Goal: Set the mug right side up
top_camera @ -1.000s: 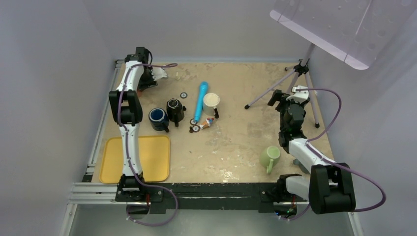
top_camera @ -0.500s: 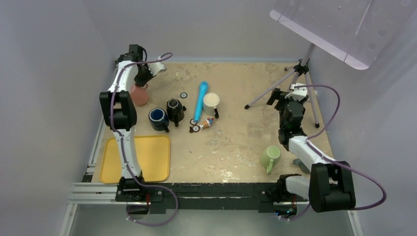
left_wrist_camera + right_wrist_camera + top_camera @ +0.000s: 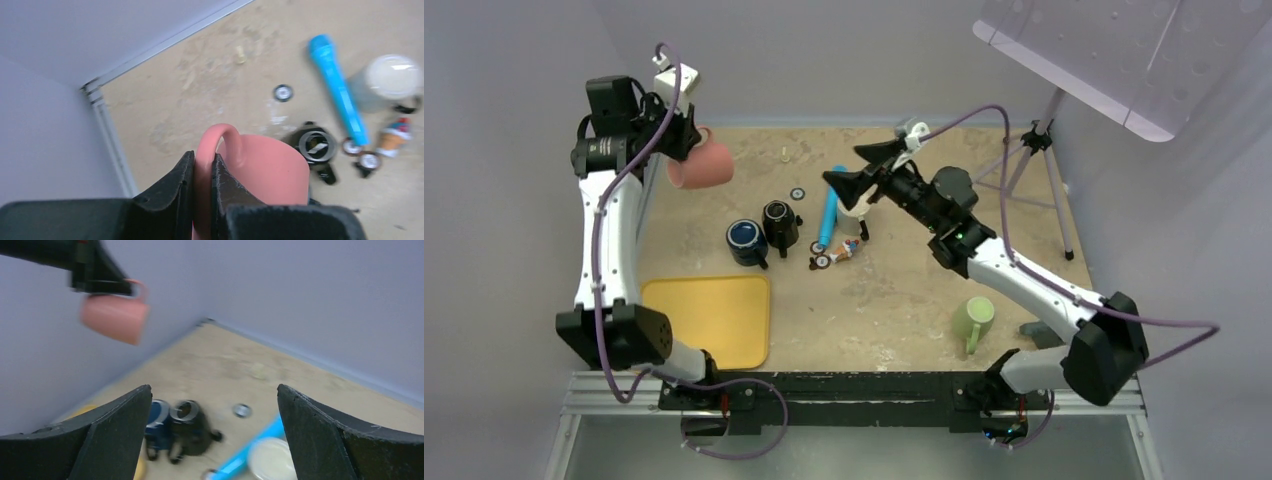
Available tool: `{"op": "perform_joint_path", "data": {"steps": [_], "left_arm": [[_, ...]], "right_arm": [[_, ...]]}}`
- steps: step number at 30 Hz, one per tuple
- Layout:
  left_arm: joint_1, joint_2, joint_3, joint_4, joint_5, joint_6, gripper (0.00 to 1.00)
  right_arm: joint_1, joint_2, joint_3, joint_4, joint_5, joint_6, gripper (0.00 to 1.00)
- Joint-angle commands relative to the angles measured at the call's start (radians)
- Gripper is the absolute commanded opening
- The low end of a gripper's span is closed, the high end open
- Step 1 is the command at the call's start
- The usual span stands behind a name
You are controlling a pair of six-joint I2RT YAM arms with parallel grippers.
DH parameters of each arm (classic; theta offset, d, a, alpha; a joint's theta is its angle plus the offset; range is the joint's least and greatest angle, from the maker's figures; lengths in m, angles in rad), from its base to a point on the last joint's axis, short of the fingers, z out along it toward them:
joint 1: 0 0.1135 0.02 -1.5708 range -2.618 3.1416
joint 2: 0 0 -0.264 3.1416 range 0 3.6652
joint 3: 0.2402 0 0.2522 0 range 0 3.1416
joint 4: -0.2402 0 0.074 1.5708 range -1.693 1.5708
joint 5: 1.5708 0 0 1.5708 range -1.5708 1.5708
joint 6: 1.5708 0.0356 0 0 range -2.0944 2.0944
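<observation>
Pink mug (image 3: 260,170) hangs in the air off the table, held by its handle in the left gripper (image 3: 202,165), whose fingers are pinched tight on the handle loop. The handle is uppermost and the body lies on its side below the fingers; which end is the mouth I cannot tell. The mug is high and well left of the blue tube (image 3: 831,205), over the far left corner. The right gripper (image 3: 856,166) is spread wide with nothing in it, hovering high over the table near the far end of the tube and pointing toward the mug. Just left of the tube stands a black mug (image 3: 779,222), and beyond it a blue mug (image 3: 744,240). A cream mug (image 3: 856,208) stands just right of the tube, and a small toy (image 3: 849,248) lies by its near end. A green mug (image 3: 972,320) sits well off to the tube's near right, a yellow tray (image 3: 709,320) to its near left, and a tripod (image 3: 1024,170) to its right. The table (image 3: 904,290) is worn beige board, and the walls are plain pale grey.
</observation>
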Motion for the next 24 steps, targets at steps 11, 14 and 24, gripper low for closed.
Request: {"op": "perform_joint_path", "data": {"steps": [11,14,24], "left_arm": [[-0.009,-0.269,-0.163,-0.014,0.672,-0.323,0.0],[-0.012,-0.273,-0.161,-0.017,0.77,-0.333,0.0],[-0.068,-0.321,-0.179,0.013,0.906,-0.348,0.0]], "right_arm": [[0.12,0.334,0.22,0.363,-0.461,0.396,0.97],[0.114,0.277,0.166,0.338,-0.448,0.327,0.97],[0.116,0.303,0.16,0.369,-0.477,0.365,0.89]]}}
